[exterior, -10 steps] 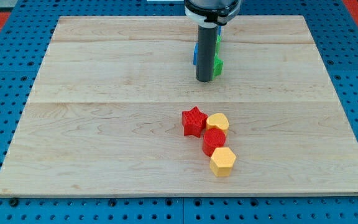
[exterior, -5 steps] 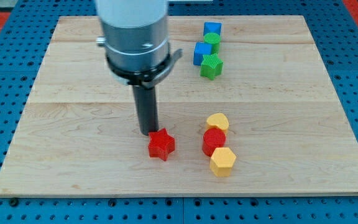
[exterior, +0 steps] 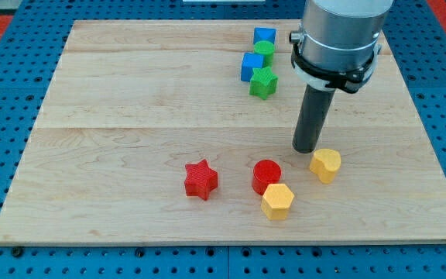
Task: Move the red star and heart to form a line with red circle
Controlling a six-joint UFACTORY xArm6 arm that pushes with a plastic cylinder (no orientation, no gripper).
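Open board between red star (exterior: 200, 179) and red circle (exterior: 266, 176). Yellow hexagon (exterior: 277, 201) touching the circle's near right. Yellow heart (exterior: 325, 164) right of it, apart, my tip (exterior: 308, 149) just left of the heart.

One camera looks down obliquely at the whole wooden board (exterior: 130, 116).

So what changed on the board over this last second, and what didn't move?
The red star was pushed toward the view's lower left, away from the red circle. Then the yellow heart was pushed to the view's right, off the circle. My tip now sits just left of and above the heart. The red circle, yellow hexagon and the blue and green blocks stayed put.
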